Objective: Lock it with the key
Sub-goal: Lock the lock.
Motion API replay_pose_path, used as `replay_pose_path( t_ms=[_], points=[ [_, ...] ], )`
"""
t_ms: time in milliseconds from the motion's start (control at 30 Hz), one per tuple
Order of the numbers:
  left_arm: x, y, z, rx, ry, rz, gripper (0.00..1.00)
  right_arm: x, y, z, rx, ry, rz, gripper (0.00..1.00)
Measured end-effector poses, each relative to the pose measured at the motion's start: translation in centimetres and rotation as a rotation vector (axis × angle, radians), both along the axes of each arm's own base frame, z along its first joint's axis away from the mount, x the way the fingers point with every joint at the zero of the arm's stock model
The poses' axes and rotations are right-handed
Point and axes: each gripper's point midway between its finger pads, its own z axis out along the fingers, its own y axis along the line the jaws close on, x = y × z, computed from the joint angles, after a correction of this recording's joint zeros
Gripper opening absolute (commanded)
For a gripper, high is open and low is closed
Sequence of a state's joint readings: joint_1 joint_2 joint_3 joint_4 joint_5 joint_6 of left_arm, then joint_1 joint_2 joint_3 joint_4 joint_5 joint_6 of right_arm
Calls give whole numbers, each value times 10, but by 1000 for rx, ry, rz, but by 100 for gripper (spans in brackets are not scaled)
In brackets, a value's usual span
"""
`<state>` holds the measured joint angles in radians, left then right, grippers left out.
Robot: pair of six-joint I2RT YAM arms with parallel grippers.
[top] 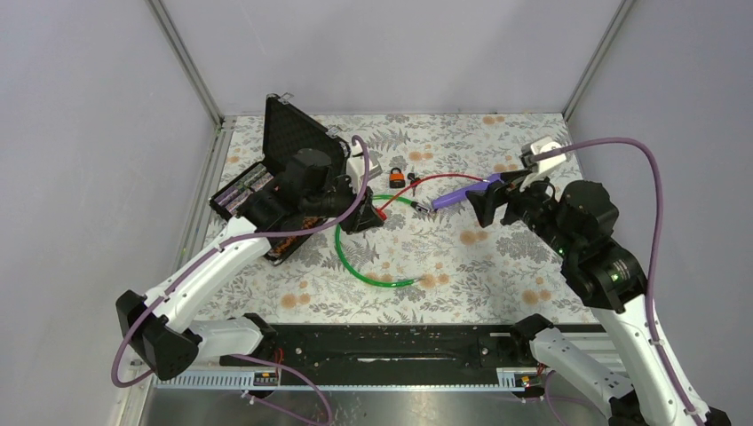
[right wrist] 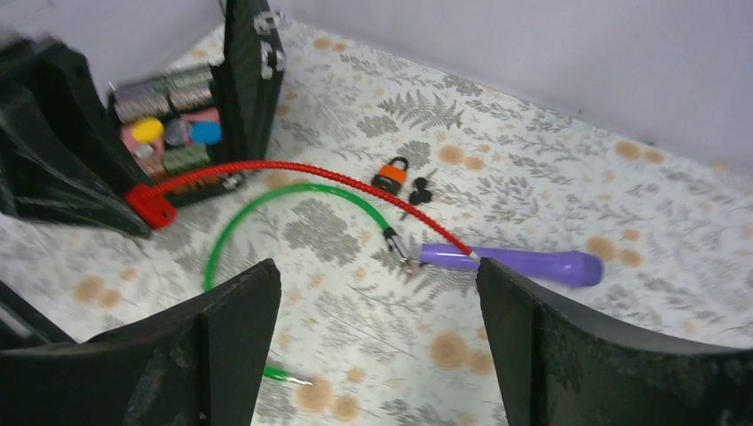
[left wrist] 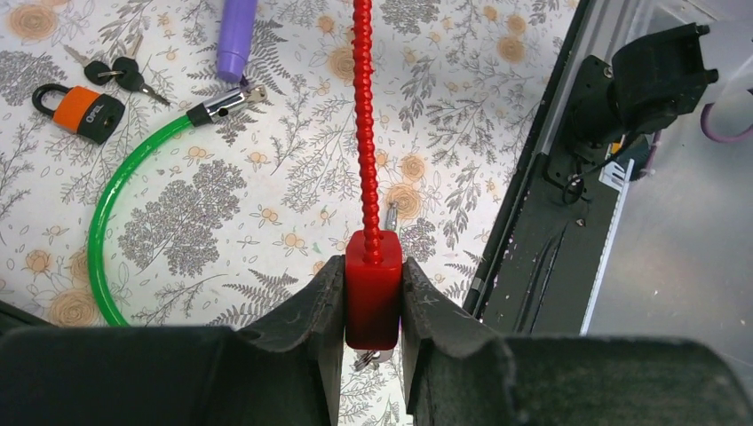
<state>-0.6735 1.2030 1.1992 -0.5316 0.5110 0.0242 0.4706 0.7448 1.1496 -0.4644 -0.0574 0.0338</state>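
**Locking, early stage: lock body gripped, key already in it.**
My left gripper (left wrist: 371, 273) pinches the red lock body (left wrist: 373, 312) at left-centre of the tabletop (right wrist: 550, 177). Its red cable (right wrist: 302, 167) runs right to a free metal tip. My right gripper (right wrist: 375, 271) hangs spread wide and empty, just near of that end. Other keys (right wrist: 419, 191) lie beside the orange padlock (right wrist: 391, 175), farther back. I judge that putting the cable's tip into the lock and turning the key are left to do.

The red cable (left wrist: 363, 133) wears ribbed, glossy plastic; the green cable (left wrist: 96, 248) is smooth and glossy with a metal tip. The desk (top: 497, 266) covering looks matt, floral-printed.
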Motion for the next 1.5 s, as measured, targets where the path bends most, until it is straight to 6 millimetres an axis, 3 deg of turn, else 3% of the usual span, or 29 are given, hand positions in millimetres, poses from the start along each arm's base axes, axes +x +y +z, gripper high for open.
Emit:
replay_pose_path(
  t_ms=[100, 333, 500, 667, 867, 967, 1033, 1267, 1500],
  points=[
    [-6, -1, 2, 0, -5, -34, 0, 2, 1, -7, -134, -24, 57, 84],
    [-22, -3, 0, 19, -10, -107, 0, 15, 4, -56, -407, 87, 177, 71],
    [-26, -4, 0, 20, -19, -127, 0, 27, 9, -75, -509, 160, 233, 54],
    [-26, -4, 0, 20, -22, -129, 0, 25, 10, -90, -548, 224, 272, 45],
    [-26, -4, 0, 21, -23, -130, 0, 19, 7, -92, -557, 238, 278, 21],
    [-26, -4, 0, 20, -23, -129, 0, 15, 5, -97, -564, 262, 285, 0],
    [-26, -4, 0, 20, -23, -129, 0, 13, 6, -101, -567, 283, 295, 0],
    [-24, -7, 3, -4, 7, -103, 0, 6, 23, -117, -471, 413, 336, 0],
    [-12, -28, 5, -154, 74, -20, 0, 20, 65, -101, 40, 348, 209, 0]
  ],
)
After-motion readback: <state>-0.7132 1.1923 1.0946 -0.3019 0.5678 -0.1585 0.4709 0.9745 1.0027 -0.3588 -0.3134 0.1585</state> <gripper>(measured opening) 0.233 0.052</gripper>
